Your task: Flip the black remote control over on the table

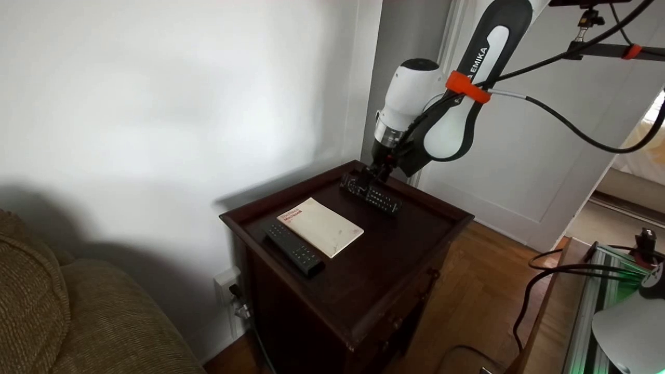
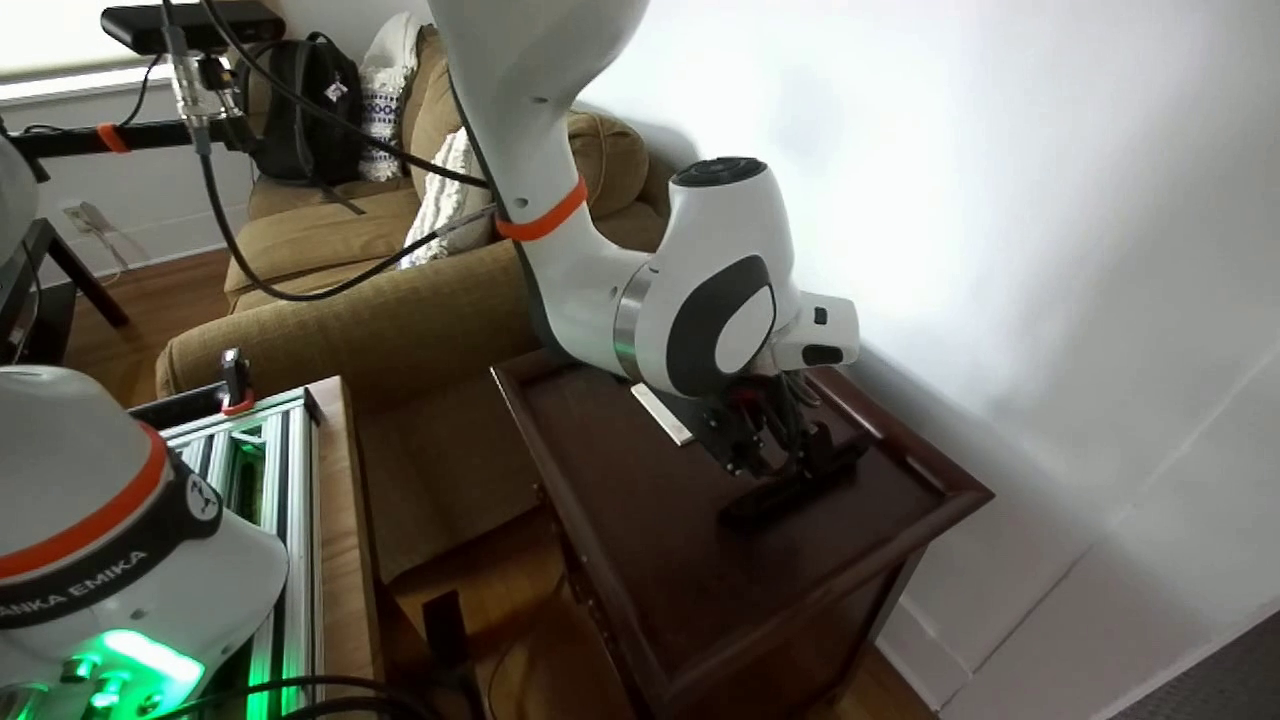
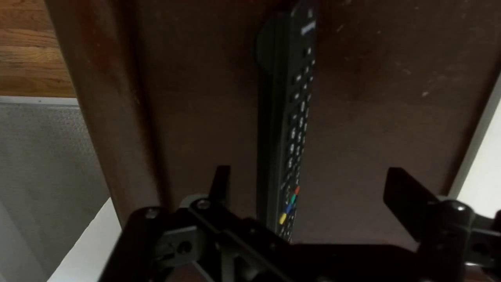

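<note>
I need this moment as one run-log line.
black end effector: open | black oblong remote control: tilted on edge, between fingers, on square reddish-brown wooden table | flip: unfinished

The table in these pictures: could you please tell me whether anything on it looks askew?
Yes: the black remote by the open claw looks oddly tipped up on a long edge, button face turned sideways, whereas the other remote lies flat, buttons up, beside the booklet.

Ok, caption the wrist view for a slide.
Open black fingers flank a long, tilted black remote control on a dark reddish-brown wooden table.
</note>
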